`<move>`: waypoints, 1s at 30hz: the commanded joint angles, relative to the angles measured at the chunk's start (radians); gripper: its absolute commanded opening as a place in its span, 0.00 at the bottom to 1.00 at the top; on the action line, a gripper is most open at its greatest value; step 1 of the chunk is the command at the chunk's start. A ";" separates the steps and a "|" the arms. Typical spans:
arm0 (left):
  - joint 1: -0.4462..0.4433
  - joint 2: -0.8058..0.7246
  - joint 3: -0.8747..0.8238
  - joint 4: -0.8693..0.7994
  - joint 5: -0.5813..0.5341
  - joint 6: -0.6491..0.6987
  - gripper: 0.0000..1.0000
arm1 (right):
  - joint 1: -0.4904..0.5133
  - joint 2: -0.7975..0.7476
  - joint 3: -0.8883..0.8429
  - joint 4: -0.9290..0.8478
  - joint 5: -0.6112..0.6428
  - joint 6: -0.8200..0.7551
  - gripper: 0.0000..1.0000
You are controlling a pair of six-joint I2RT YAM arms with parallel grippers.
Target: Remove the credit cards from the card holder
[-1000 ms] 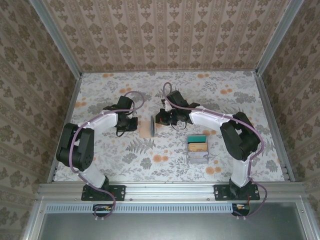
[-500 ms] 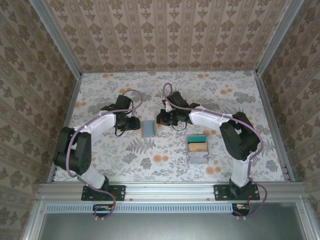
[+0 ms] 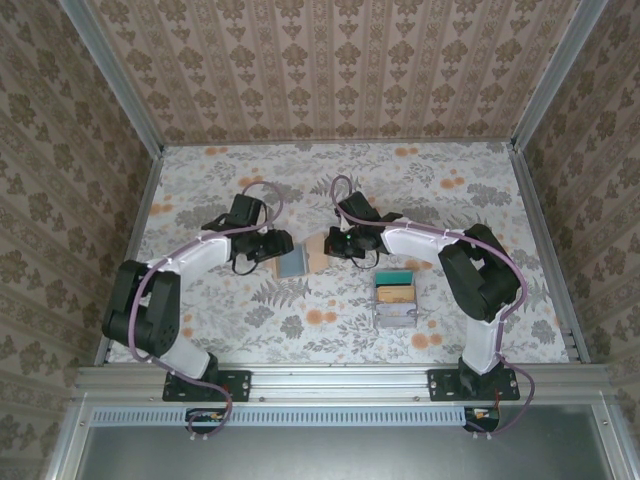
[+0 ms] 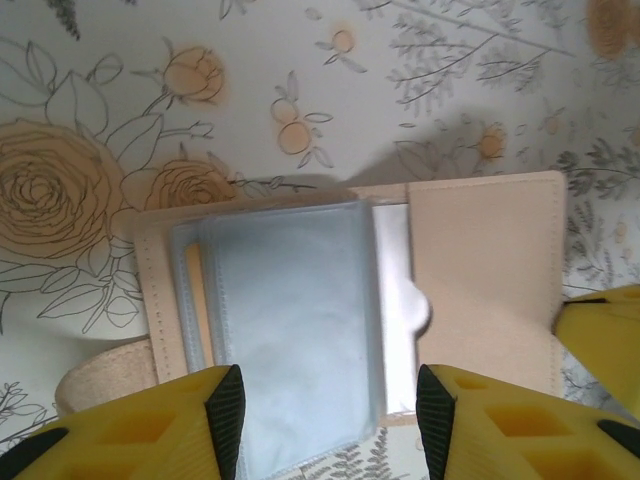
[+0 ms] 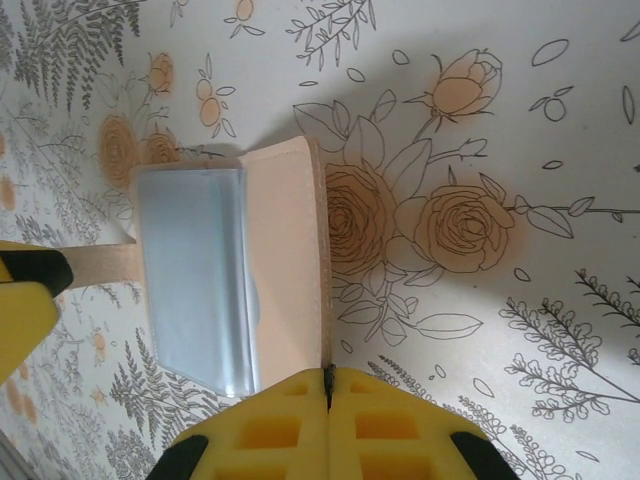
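Card holder [image 3: 297,258] now opened flat mid-surface, left pincer [image 4: 330,410] newly apart, right pincer [image 5: 327,378] clamping its flap, slots reachable.

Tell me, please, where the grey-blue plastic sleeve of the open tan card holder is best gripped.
Grip the grey-blue plastic sleeve at its free edge, which lies within the tan card holder towards the left end effector; come from that side, jaws open astride the edge. The right end effector clamps the cover.
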 commanded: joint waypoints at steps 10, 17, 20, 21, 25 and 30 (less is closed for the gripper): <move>-0.005 0.073 -0.035 0.024 0.005 -0.027 0.50 | -0.001 -0.011 -0.021 -0.011 0.017 -0.005 0.00; -0.010 0.103 -0.031 0.052 0.042 -0.024 0.48 | -0.002 -0.008 -0.019 -0.010 0.014 0.000 0.00; -0.012 0.108 -0.031 0.064 0.061 -0.025 0.47 | -0.002 -0.005 -0.018 -0.011 0.014 0.000 0.00; -0.015 0.104 -0.029 0.067 0.061 -0.027 0.47 | -0.002 -0.003 -0.017 -0.011 0.013 0.001 0.00; -0.019 0.092 -0.022 0.049 0.053 -0.021 0.47 | -0.002 0.001 -0.015 -0.009 0.010 0.003 0.00; -0.030 0.078 -0.016 0.087 0.123 -0.006 0.47 | -0.001 0.009 -0.009 -0.009 0.008 0.004 0.00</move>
